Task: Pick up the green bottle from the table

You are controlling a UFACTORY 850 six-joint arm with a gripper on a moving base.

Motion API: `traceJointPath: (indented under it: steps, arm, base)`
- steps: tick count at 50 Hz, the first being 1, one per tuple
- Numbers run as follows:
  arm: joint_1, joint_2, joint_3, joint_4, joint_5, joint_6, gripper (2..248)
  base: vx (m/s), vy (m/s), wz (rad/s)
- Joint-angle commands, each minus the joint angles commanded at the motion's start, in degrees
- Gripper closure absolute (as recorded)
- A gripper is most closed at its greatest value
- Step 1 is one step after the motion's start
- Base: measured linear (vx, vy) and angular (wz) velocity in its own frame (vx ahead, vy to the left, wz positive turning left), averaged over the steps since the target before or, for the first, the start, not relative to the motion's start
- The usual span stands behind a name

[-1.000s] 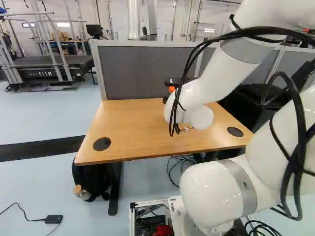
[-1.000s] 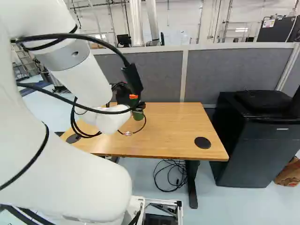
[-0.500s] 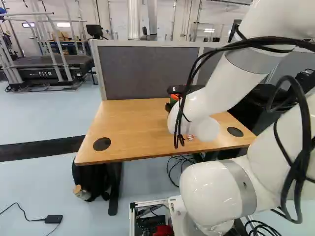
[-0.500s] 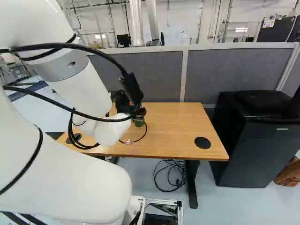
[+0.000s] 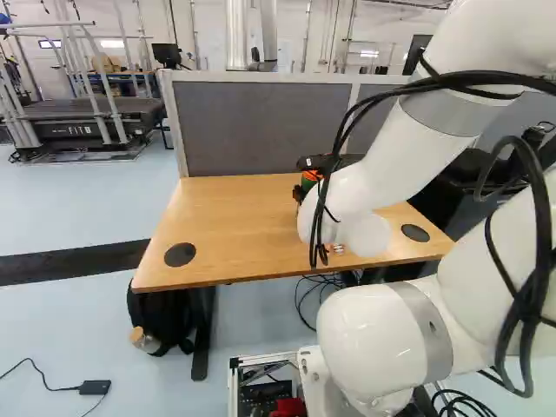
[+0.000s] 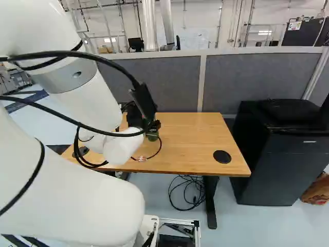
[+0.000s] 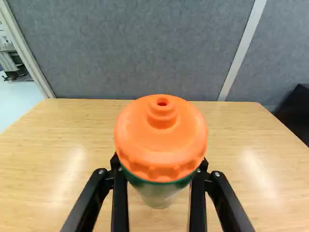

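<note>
- I am seeing the green bottle [image 7: 157,189] between the jaws, its long axis running near upright, its orange cap [image 7: 161,145] pointing up.
- My gripper [image 6: 152,126] is gripping it from both sides, under the cap.
- The table [image 7: 58,145] is lying below the jaws.
- The grey partition [image 7: 145,48] is standing ahead of them, blocking the way forward.

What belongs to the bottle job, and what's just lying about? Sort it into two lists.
For the job:
- green bottle
- claw
- table

Just lying or standing about:
- bag under the table
- floor cables
- black cabinet
- treadmill
</note>
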Motion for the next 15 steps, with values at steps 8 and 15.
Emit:
traceJointPath:
  steps: [8, 15]
  arm:
    - [0.0, 0.0, 0.0, 0.0, 0.0, 0.0, 248]
    - [0.0, 0.0, 0.0, 0.0, 0.0, 0.0, 248]
  base:
    - [0.000, 0.000, 0.000]
    - [0.000, 0.000, 0.000]
